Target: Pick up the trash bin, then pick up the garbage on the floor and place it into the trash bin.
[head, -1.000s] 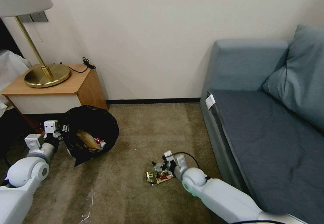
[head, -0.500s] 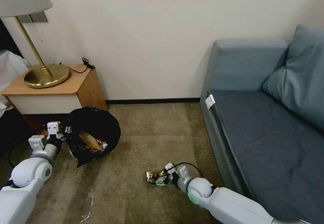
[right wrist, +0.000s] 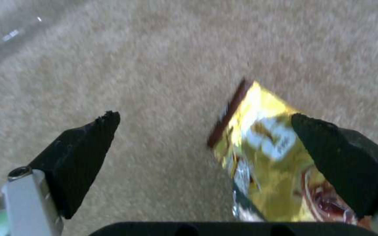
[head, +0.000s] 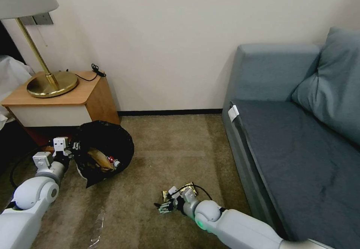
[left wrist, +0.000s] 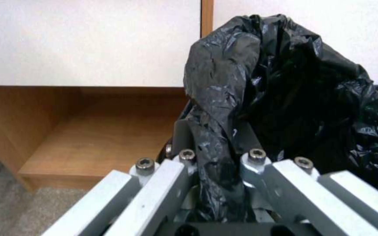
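On the carpet in front of the sofa, the right gripper sits lower and farther toward the robot's left than a second ago, when it was over the gold-brown snack wrapper. In the head view the wrapper now peeks out just behind the wrist. The right wrist view shows the fingers spread wide and empty, with the wrapper lying flat on the carpet under the far finger rather than between the two.

The left gripper has barely moved. Its fingers are clamped on a fold of the black bag lining the trash bin. The trash bin hangs tilted beside the wooden nightstand, its mouth turned toward the camera. A brown paper bag, a red packet and a small white cap lie inside it.

A brass lamp with a white shade stands on the nightstand's surface. A dark baseboard runs along the cream wall. A grey-blue cushion leans in the sofa's corner.
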